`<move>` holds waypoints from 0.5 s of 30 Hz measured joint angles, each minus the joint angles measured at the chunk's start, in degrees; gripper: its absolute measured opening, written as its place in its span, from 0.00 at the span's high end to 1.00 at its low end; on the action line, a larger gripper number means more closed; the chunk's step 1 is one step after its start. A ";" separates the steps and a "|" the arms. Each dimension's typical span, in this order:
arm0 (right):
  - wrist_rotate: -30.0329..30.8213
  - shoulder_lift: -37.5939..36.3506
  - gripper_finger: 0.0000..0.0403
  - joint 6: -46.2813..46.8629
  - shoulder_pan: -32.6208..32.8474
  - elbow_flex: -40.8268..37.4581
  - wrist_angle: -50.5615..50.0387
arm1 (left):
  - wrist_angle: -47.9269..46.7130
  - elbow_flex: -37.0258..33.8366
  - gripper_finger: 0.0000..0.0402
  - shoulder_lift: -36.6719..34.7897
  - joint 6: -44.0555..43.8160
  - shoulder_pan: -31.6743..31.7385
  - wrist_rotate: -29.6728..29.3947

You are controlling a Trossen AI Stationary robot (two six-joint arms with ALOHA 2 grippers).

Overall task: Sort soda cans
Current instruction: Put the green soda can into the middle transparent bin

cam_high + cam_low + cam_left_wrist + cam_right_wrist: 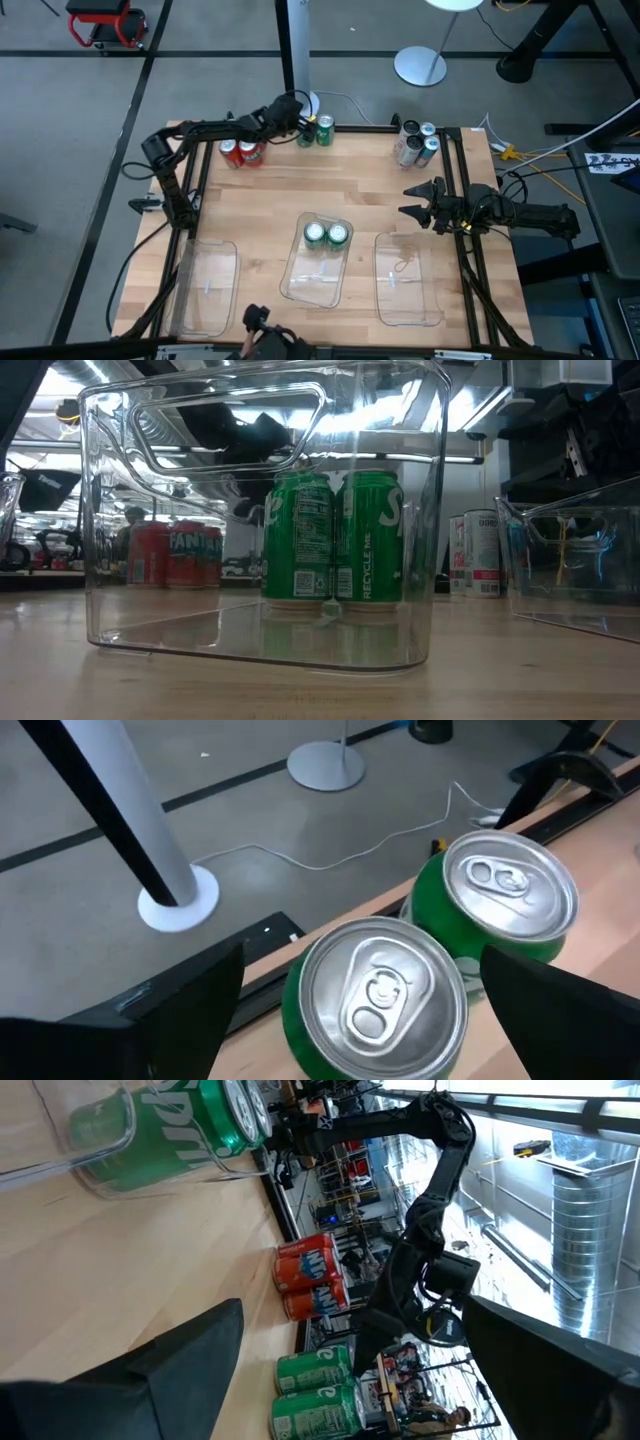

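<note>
Two green soda cans stand at the table's far edge (325, 130). My left gripper (300, 122) is open over them, and in the left wrist view its fingers (170, 1020) stand on either side of the nearer green can (375, 995) with a gap on both sides. The other green can (510, 890) stands just behind it. Three red cans (240, 153) stand to their left, and several silver-grey cans (415, 142) stand toward the far right. Two more green cans (327, 234) stand upright in the middle clear tray (312, 285). My right gripper (412, 200) is open, hovering at the table's right side.
An empty clear tray (205, 290) lies near the left edge and another (405, 285) lies right of the middle one. A black frame rail (370, 128) runs along the far edge behind the cans. Bare wood lies between the cans and the trays.
</note>
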 joint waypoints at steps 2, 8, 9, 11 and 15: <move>-0.02 0.00 0.07 0.00 -0.01 -0.01 0.01 | 1.48 0.00 0.02 0.62 0.00 -0.04 0.00; 0.00 0.00 0.07 0.00 0.00 -0.01 0.00 | 2.27 0.00 0.02 2.63 0.00 0.15 0.01; 0.00 0.00 0.07 0.00 0.00 -0.02 0.02 | 2.06 0.00 0.02 2.91 0.00 0.27 -0.05; 0.00 0.00 0.07 0.01 0.01 -0.02 0.01 | 2.42 0.01 0.02 3.28 -0.11 0.63 -0.11; 0.00 0.07 0.07 0.04 0.00 0.00 0.00 | 2.53 0.02 0.02 4.12 -0.22 1.14 -0.17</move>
